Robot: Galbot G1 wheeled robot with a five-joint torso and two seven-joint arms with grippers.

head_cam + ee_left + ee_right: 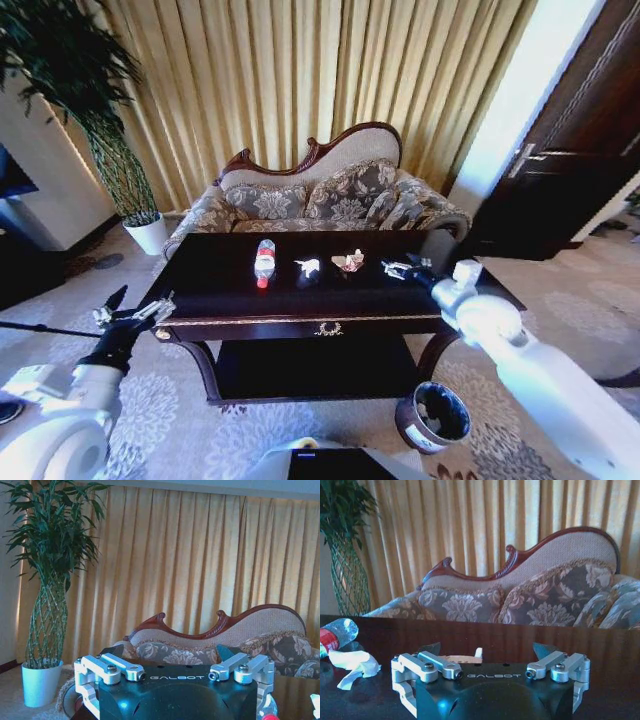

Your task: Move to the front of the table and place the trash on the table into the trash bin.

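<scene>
A round brown trash bin (433, 417) stands on the patterned carpet (180, 420) nearest the robot, below the right gripper (396, 268) and beside the front right leg of the dark glossy table (300, 305). The right gripper hovers low over the tabletop near its right end, fingers spread apart and holding nothing; a pinkish crumpled scrap (348, 262) lies just to its left, seen in the right wrist view between the open fingers (461, 658). Farther left lie a white scrap (308, 266) and a plastic bottle (264, 262) with a red label, on its side. The left gripper (135, 313) hangs off the table's front left corner, fingers parted and empty. A floral sofa (320, 195) sits behind the table, before gold curtains (300, 70); a potted plant (110, 140) stands left.
</scene>
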